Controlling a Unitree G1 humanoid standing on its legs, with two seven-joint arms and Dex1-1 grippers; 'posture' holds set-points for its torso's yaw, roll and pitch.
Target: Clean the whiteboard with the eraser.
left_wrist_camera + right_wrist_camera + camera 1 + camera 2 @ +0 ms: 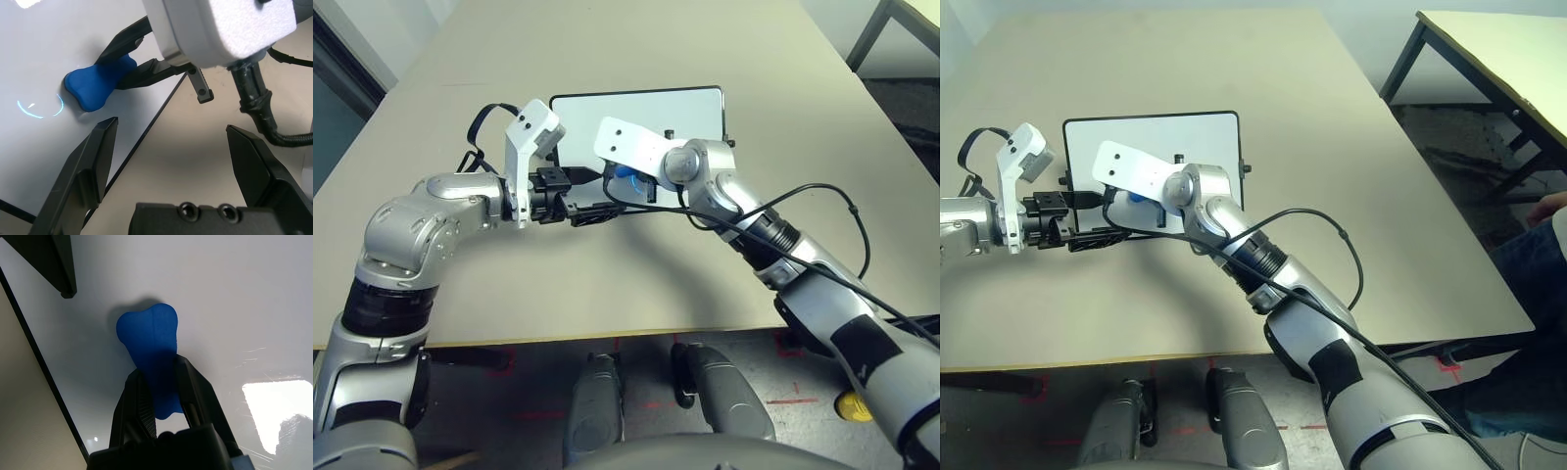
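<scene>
- The worktop [607, 284] carries the whiteboard [685, 108], which lies under both end effectors.
- Our left end effector [171, 152] hovers spread wide and empty over the board's near edge.
- Our right end effector [164, 387] pinches the eraser [149, 340], whose free end sits on the board.
- A faint blue arc [41, 107] just beside the eraser is a light's reflection, not a mark to wipe.
</scene>
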